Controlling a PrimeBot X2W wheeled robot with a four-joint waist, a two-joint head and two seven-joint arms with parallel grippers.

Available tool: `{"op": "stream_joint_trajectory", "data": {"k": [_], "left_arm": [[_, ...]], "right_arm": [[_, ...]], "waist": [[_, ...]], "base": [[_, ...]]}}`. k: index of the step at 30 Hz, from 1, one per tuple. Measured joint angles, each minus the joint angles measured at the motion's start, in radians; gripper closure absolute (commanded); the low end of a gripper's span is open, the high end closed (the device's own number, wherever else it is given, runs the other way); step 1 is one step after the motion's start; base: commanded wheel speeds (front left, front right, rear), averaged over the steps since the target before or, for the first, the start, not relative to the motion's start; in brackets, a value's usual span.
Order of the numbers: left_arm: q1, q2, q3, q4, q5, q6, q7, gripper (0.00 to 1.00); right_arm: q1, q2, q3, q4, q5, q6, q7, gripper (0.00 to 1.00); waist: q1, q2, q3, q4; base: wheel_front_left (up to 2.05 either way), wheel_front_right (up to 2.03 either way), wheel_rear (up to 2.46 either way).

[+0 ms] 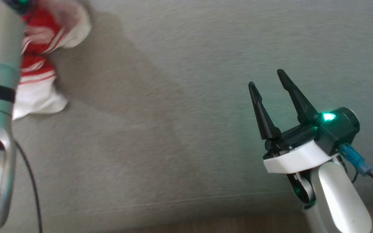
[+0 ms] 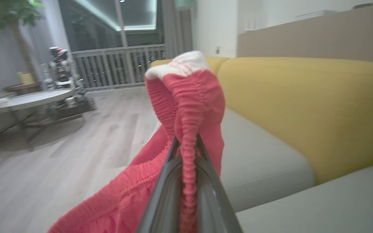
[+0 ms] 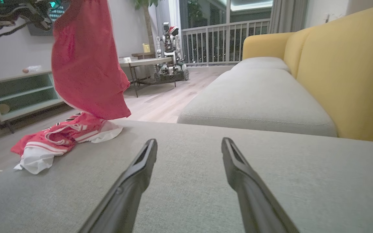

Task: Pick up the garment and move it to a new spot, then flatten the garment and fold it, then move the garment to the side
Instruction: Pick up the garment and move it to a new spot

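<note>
Left gripper (image 2: 187, 139): jaws clamped on red elastic waistband (image 2: 188, 129) of red-and-white garment (image 3: 86, 71). Garment hangs part-raised above left side of grey seat cushion (image 1: 173, 145); white-trimmed lower part lies on cushion there. Right gripper (image 1: 266, 78): jaws wide apart, empty, above cushion's right side. Step, as judged: pick-up, first of task. Next move calls for lifting until fabric clears cushion, then carrying toward cushion's middle.
</note>
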Motion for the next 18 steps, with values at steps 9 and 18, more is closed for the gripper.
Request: {"op": "stream_joint_trajectory", "data": {"k": [9,18], "left_arm": [[0.031,-0.003,-0.136,-0.224,-0.139,-0.006,0.116,1.00],[0.094,-0.017,-0.235,-0.350,-0.138,-0.006,0.114,1.00]], "right_arm": [[0.009,0.000,0.039,-0.050,0.119,0.000,0.000,0.00],[0.053,0.000,0.035,-0.081,0.151,0.000,0.000,0.00]], "waist": [[0.0000,0.0000,-0.065,-0.211],[0.0000,0.0000,-0.075,-0.387]], "base": [[0.00,0.00,0.00],[0.00,0.00,0.00]]}}
